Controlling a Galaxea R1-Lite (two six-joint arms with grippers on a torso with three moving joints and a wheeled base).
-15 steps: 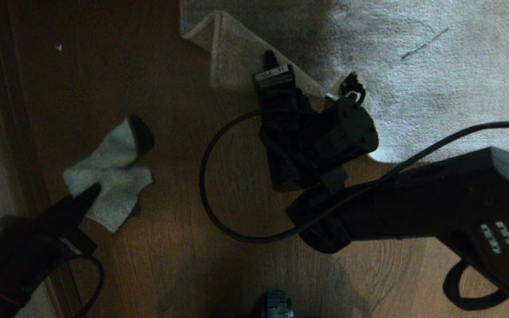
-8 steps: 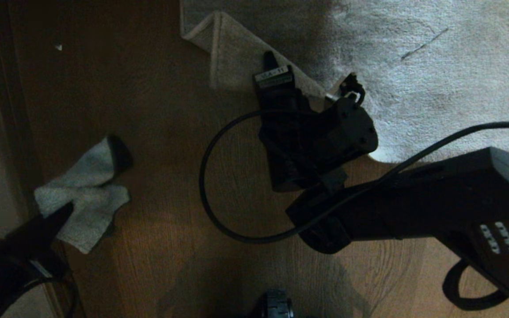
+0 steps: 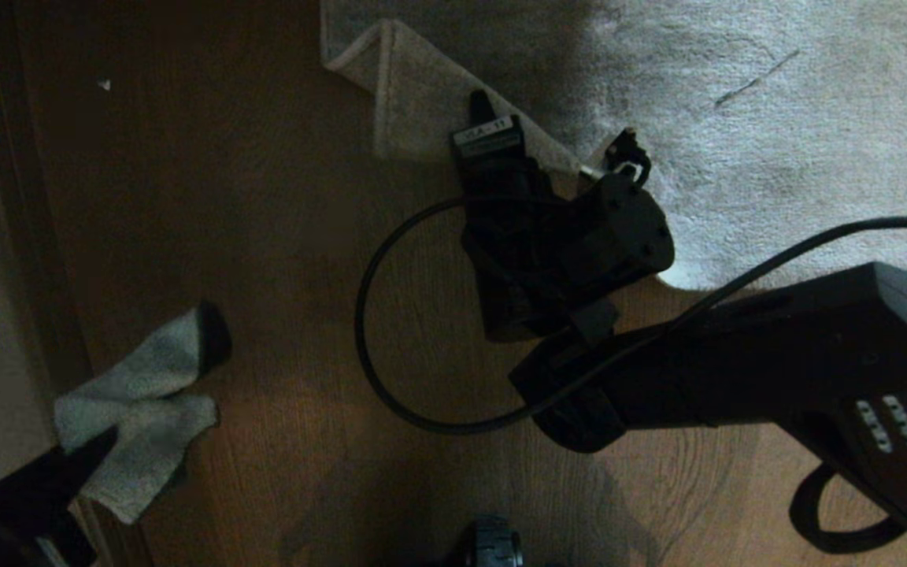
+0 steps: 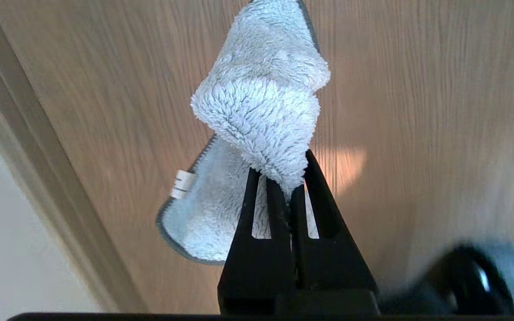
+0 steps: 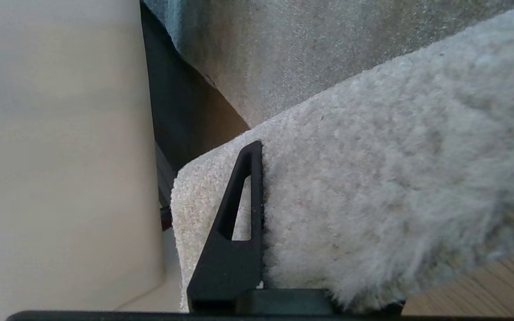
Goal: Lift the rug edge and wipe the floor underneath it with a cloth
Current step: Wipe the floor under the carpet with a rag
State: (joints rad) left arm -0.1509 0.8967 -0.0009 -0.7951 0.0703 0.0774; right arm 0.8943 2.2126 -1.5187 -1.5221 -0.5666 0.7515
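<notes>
Brown wood-grain plank floor [image 3: 280, 236], dim, with a pale skirting strip along its far-left side. The folded-back rug edge [image 3: 414, 102], grey-beige short pile with paler backing showing, is the landmark: right gripper [image 3: 485, 118] sits on it, fingers narrowed on the fold, holding it up off the planks. Small light grey-blue fluffy microfibre cloth [image 4: 257, 111] is well away from the rug edge, down by the skirting strip, pinched near its middle by the left gripper [image 4: 289, 187], fingers nearly together on it, the rest dangling.

Judgement: wiping step. Do it well by carrying the cloth back toward the rug edge, pressing it flat on the exposed planks, sweeping right up to the fold line; right side should hold steady.

Hard to make out: left gripper mostly cut off in head view; second right finger buried in pile; floor directly under the fold is hidden; can't tell whether the cloth touches the floor.
</notes>
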